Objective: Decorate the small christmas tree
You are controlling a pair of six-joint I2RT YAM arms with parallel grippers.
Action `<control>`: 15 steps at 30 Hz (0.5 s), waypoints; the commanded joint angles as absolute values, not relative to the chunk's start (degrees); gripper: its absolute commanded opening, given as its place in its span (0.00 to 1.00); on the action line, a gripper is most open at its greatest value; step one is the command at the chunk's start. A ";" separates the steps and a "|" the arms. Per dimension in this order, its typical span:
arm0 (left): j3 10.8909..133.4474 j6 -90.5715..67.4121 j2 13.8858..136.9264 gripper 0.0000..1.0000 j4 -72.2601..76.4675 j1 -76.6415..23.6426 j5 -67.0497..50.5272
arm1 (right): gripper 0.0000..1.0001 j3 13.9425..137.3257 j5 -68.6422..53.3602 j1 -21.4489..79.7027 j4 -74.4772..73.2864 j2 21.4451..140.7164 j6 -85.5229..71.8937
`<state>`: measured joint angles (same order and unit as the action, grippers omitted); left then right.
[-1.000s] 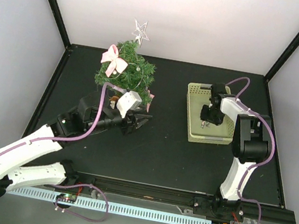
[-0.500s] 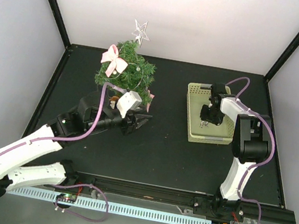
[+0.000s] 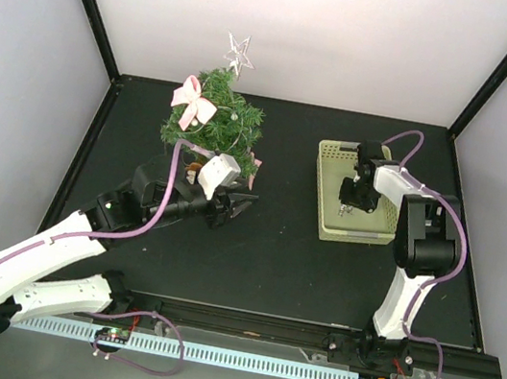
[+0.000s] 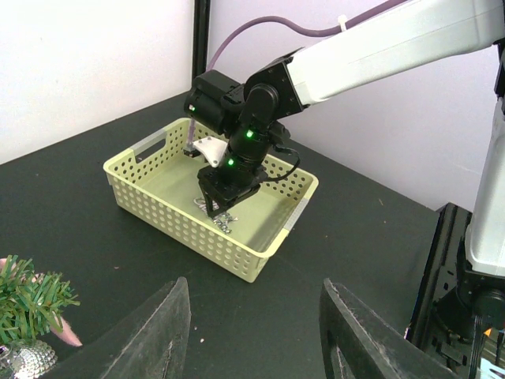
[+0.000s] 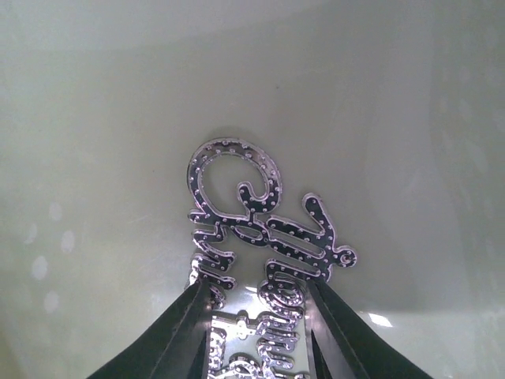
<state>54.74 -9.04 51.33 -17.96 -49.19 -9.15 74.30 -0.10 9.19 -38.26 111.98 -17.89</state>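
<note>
- Top view: one small christmas tree (image 3: 214, 123) stands upright at the far left of the dark worktop (image 3: 282, 253). It carries one silver star (image 3: 238, 53) at its tip, one pink bow (image 3: 191, 96), and a second pink scrap low on its right side. One pale green basket (image 3: 320, 225) sits at the far right, well apart from the tree. The left arm (image 3: 123, 212) lies just beside the tree's base, so it is the nearer one. The right arm (image 3: 421, 237) reaches down into the basket.
- Left wrist view: the left jaws stand apart with nothing between them and face across the worktop toward the basket (image 4: 181, 229). A tree branch (image 4: 31, 304) and one silver bauble (image 4: 28, 359) show at the lower left corner.
- Right wrist view: one silver script ornament (image 5: 260, 229) lies flat on the basket floor (image 5: 118, 118). Its long axis runs straight out from the right jaws, which straddle its near end across the narrow width. Whether they already pinch it I cannot tell.
- Judgement: the ornament must rise clear of the basket wall, then travel left to the tree.
</note>
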 commanded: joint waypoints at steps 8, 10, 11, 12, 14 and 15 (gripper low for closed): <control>55.20 -9.58 52.02 0.46 -15.82 -48.98 -9.29 | 0.33 73.12 1.89 9.08 -40.28 106.44 -16.98; 55.11 -9.58 52.16 0.47 -15.75 -49.01 -9.36 | 0.33 72.72 1.97 9.06 -40.10 106.18 -17.02; 55.11 -9.58 52.20 0.47 -15.66 -49.01 -9.37 | 0.34 72.69 1.86 9.04 -40.13 106.28 -17.13; 55.13 -9.54 52.27 0.47 -15.58 -48.96 -9.47 | 0.37 72.73 1.54 9.01 -40.26 106.57 -17.36; 55.11 -9.66 52.38 0.47 -15.51 -48.97 -9.69 | 0.47 72.30 -0.69 9.13 -40.15 107.11 -18.37; 55.11 -9.67 52.43 0.47 -15.49 -48.98 -9.87 | 0.50 71.50 -2.38 9.17 -39.12 107.04 -18.96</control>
<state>54.74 -9.06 52.14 -17.02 -49.19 -9.19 73.34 0.80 9.19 -39.92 107.74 -17.85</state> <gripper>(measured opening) 0.464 0.450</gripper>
